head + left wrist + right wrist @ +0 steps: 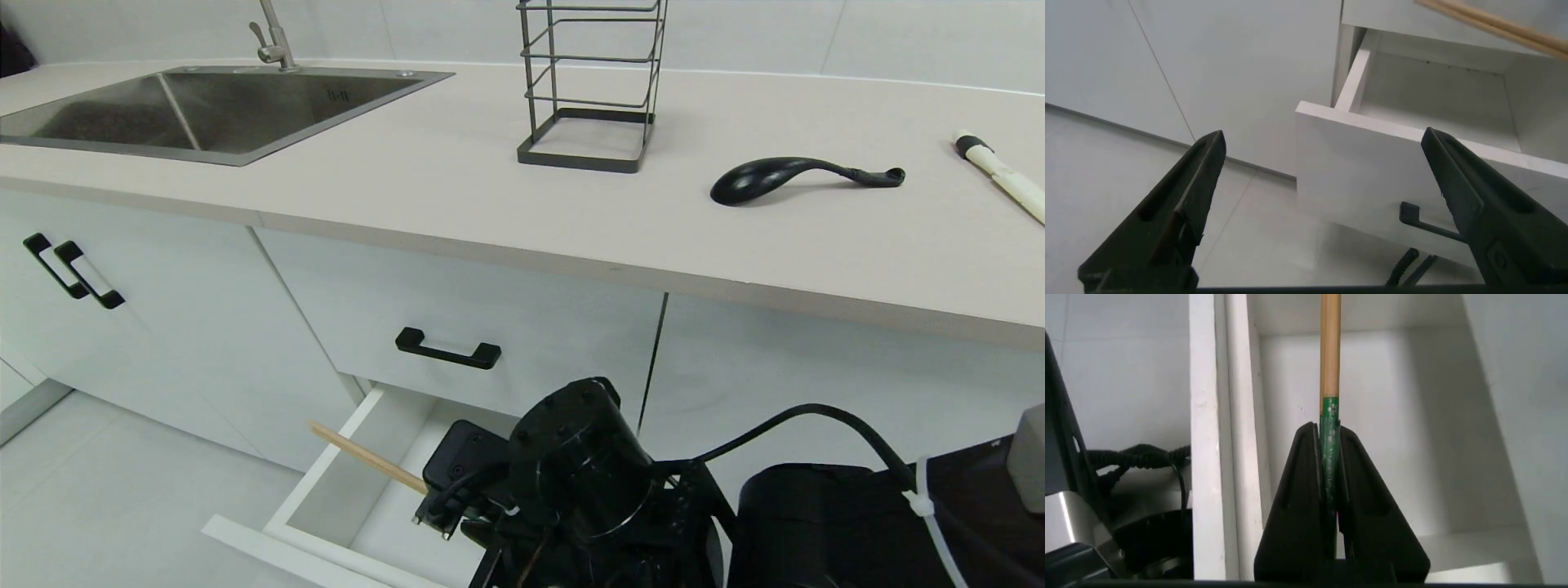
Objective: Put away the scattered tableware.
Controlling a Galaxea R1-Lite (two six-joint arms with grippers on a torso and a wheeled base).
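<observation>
The pale beige surface (490, 204) carries one dark wire rack (592, 98), one black curved ladle (784, 178) and one cream-handled utensil (1008, 178). The ladle and utensil lie loose and probably await storage. Below, one white drawer (343, 498) stands open, ready to receive tableware. The right gripper (1328, 437) has its fingers clamped on the green end of a pair of wooden chopsticks (1329, 351), angled over the drawer cavity, apparently for release. The left gripper (1323, 139) hangs beside the drawer front, fingers apart and empty.

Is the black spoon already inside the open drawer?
No, the black spoon lies on the countertop, to the right of the wire rack.
</observation>
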